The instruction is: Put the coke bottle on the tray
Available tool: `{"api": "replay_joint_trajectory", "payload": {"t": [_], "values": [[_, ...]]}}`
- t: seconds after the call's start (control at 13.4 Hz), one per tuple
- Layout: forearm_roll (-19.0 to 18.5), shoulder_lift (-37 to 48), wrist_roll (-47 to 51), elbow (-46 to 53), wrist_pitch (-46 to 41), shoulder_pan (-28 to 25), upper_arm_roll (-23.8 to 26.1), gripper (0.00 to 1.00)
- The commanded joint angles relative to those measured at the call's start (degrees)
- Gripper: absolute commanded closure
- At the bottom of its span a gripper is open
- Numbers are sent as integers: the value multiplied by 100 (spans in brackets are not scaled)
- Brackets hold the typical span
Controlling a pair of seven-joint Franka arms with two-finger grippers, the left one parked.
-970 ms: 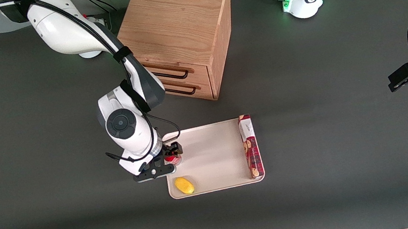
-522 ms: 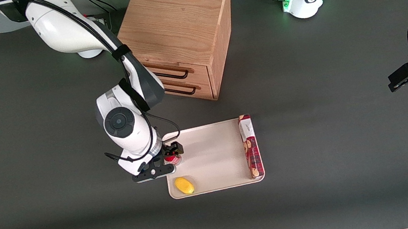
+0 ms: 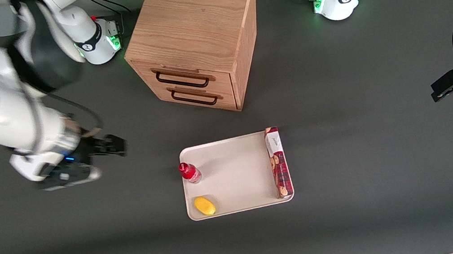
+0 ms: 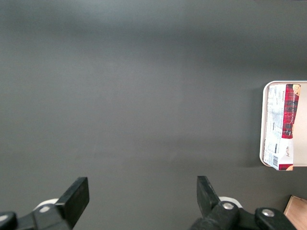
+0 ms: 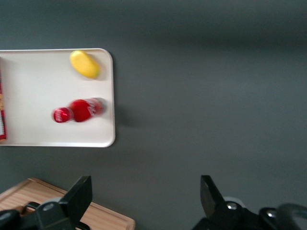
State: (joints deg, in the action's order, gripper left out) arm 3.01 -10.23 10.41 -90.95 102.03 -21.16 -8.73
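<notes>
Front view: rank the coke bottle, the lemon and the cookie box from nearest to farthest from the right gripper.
Gripper open over bare table, toward the working arm's end.
1. Coke bottle, upright at the tray's nearest edge.
2. Lemon, tray corner nearer the camera.
3. Cookie box, along the tray's farthest edge.

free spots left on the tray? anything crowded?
Bare middle of the tray, between the coke bottle and lemon along one edge and the cookie box along the edge toward the parked arm. Tightest: the gap between bottle and lemon. Gripper, jaws open, is off over the table.
</notes>
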Motion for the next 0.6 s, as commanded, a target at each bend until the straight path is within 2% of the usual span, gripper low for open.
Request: {"api": "replay_joint_trajectory", "payload": {"t": [0.0,0.15,0.52], "values": [[-468,820,-232,-985,116,1240,827,0],[-442,1040,-206,-1275,63,1998,1031,0],[-442,1103,-830,-1268,-139,2511,777,0]]}}
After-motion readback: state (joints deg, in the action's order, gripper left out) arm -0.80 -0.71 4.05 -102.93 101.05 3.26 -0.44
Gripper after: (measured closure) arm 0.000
